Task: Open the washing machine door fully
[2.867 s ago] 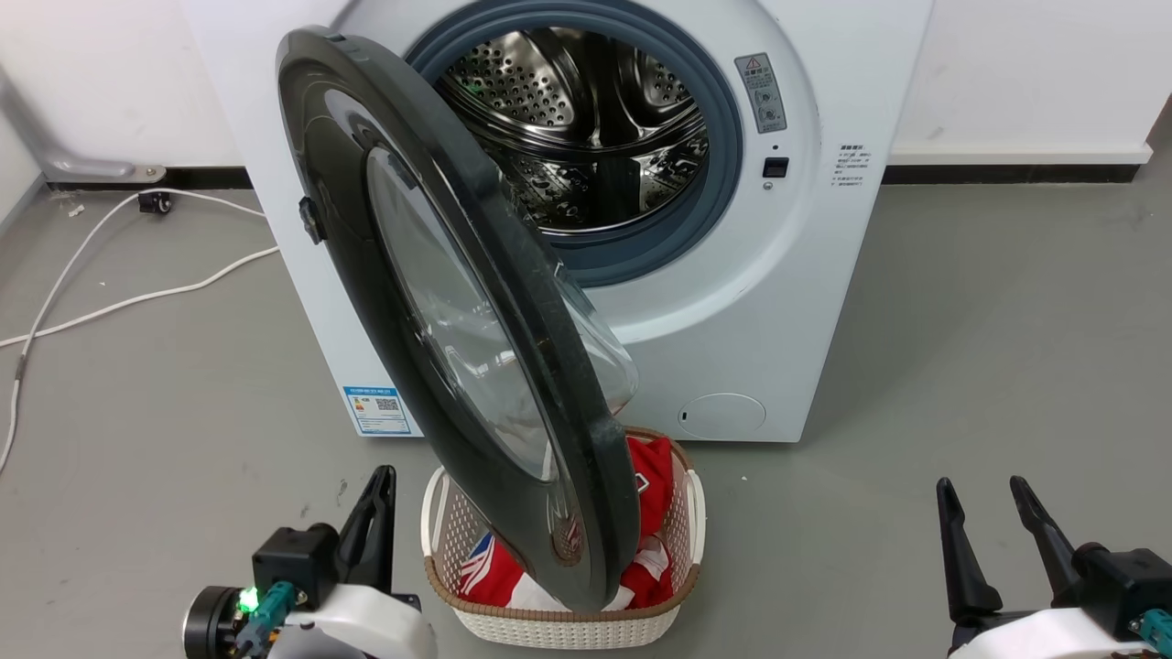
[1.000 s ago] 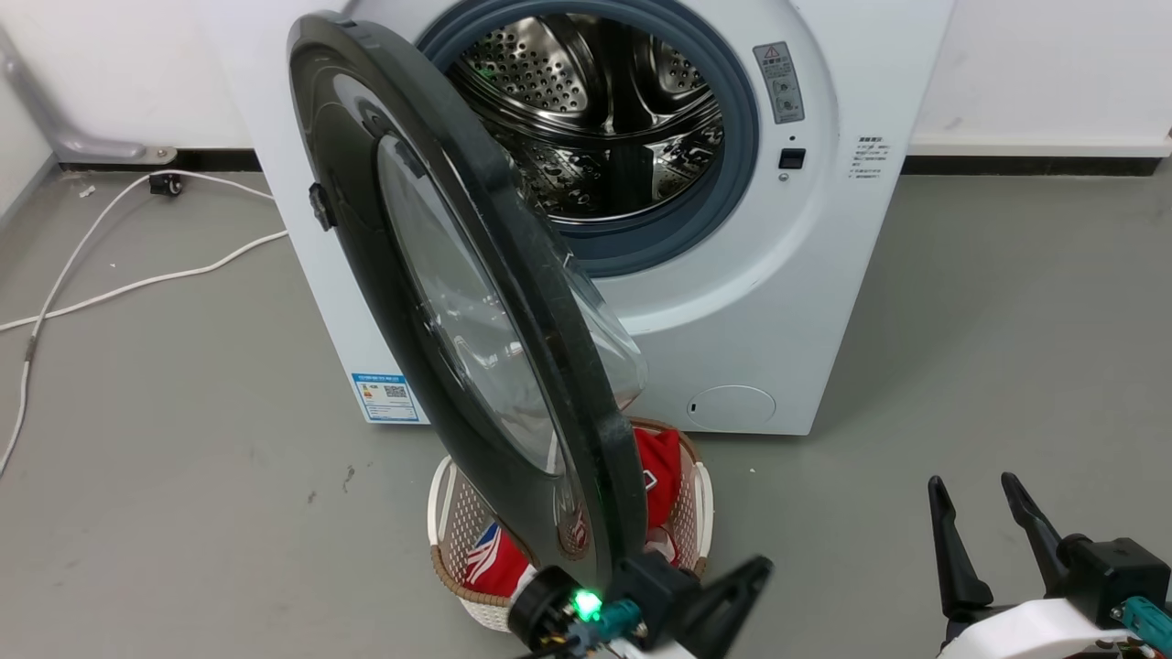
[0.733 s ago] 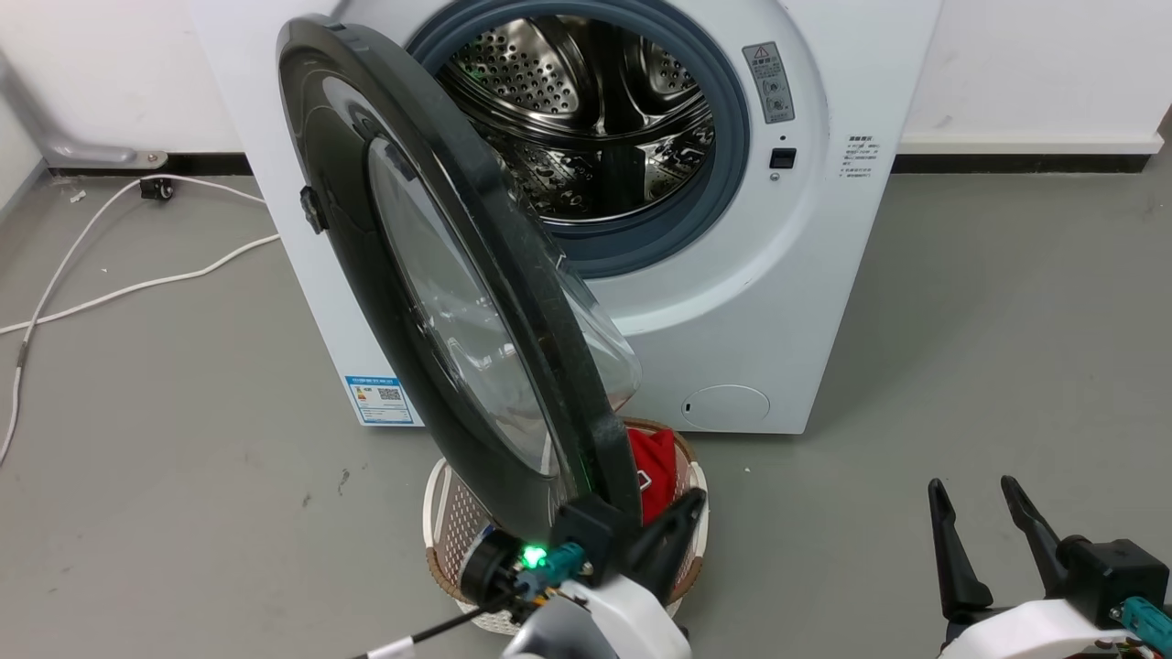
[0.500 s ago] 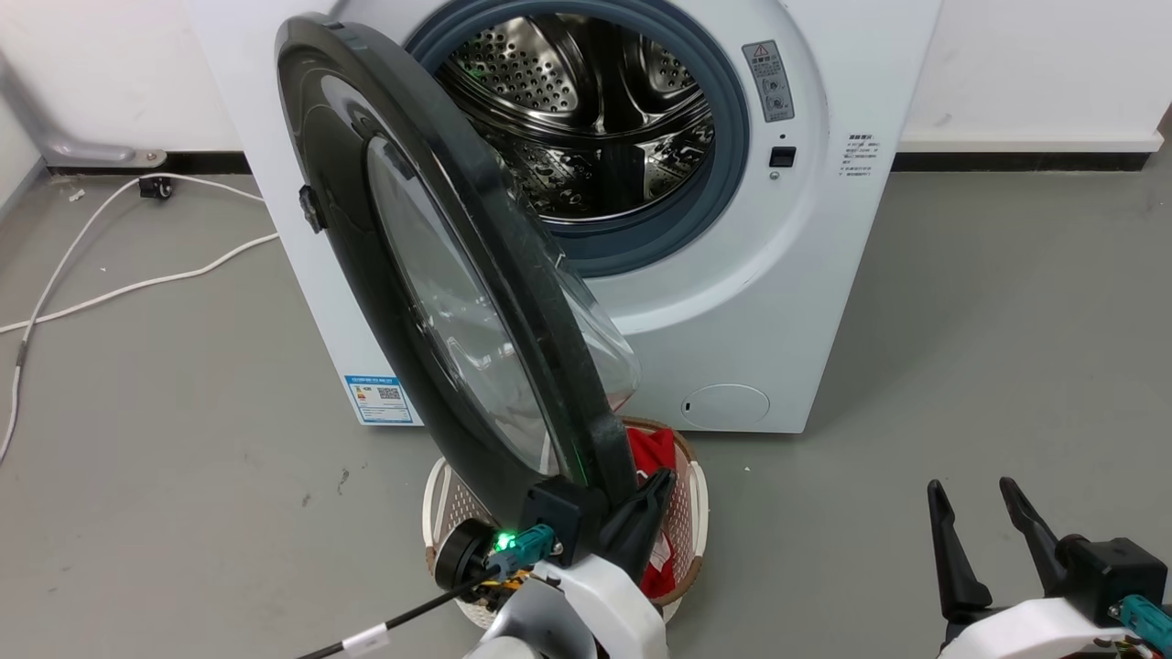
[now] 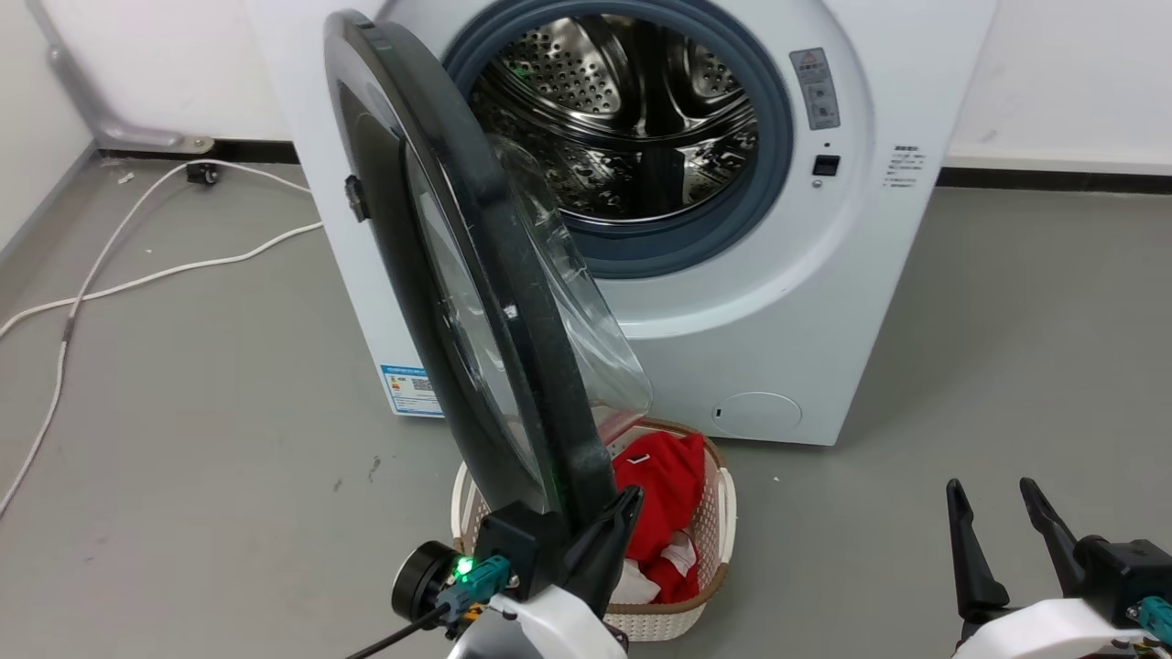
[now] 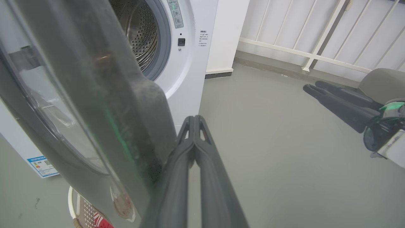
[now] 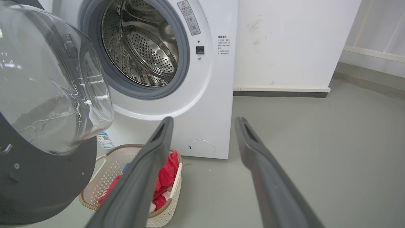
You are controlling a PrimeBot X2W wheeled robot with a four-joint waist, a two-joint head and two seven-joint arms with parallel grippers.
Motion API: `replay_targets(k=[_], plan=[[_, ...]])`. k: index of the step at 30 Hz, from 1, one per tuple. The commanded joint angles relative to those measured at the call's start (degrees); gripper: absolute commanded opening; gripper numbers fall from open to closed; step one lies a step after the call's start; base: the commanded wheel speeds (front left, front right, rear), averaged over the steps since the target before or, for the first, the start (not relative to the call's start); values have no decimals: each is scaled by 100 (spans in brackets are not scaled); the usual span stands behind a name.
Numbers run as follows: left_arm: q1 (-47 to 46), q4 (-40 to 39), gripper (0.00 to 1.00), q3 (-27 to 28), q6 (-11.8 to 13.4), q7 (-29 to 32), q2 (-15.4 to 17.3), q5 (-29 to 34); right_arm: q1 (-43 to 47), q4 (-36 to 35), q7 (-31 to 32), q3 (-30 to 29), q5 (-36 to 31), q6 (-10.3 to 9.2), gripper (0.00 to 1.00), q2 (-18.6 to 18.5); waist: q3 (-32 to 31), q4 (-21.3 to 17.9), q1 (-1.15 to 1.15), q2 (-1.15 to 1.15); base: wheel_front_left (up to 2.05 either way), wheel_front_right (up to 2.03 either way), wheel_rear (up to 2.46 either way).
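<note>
The washing machine [image 5: 806,302] is a white front-loader with its steel drum showing. Its black round washing machine door [image 5: 513,339] stands swung out towards me, nearly edge-on, with the glass bowl bulging to the right. My left gripper [image 5: 627,505] is shut and holds nothing. It lies against the right, inner side of the door's lower free edge. In the left wrist view the shut left gripper [image 6: 193,119] rests beside the door rim [image 6: 139,120]. My right gripper [image 5: 992,492] stands open low at the right, well away from the door [image 7: 53,85].
A white laundry basket [image 5: 723,540] with red clothes [image 5: 664,480] sits on the floor under the door's free edge. A white cable [image 5: 165,270] runs over the grey floor at the left. There is open floor to the right of the machine.
My left gripper came from the lower left to the inner side of the door's lower edge. The door has swung further out to the left. The head camera also shifted.
</note>
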Motion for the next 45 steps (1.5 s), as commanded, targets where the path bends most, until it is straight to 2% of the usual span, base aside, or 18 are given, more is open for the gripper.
replay_targets(k=[1, 13, 26, 32, 37, 45], plan=[[97, -104, 0, 170, 145, 91, 225, 19, 20, -20, 24, -17, 37, -1, 100, 8, -3, 146, 0, 0, 0, 0, 0], [635, -920, 0, 293, 574, 138, 527, 148, 47, -49, 0, -162, 43, -1, 100, 7, -14, 709, 0, 0, 0, 0, 0], [913, -1075, 0, 978, 1015, -31, 818, -22, -25, -81, 2, -241, 46, -1, 100, 7, 80, 1440, 0, 0, 0, 0, 0], [774, -797, 0, 1451, 978, -96, 1070, -268, -87, -140, 15, -214, 51, -1, 100, 7, 171, 1514, 0, 0, 0, 0, 0], [607, -333, 0, 1941, 915, -285, 1287, -518, -116, -184, 30, -182, 38, -1, 100, 6, 261, 1431, 0, 0, 0, 0, 0], [220, 647, 0, 2532, 593, -736, 1589, -894, -149, -282, 90, -218, 83, -1, 100, 7, 483, 1219, 0, 0, 0, 0, 0]])
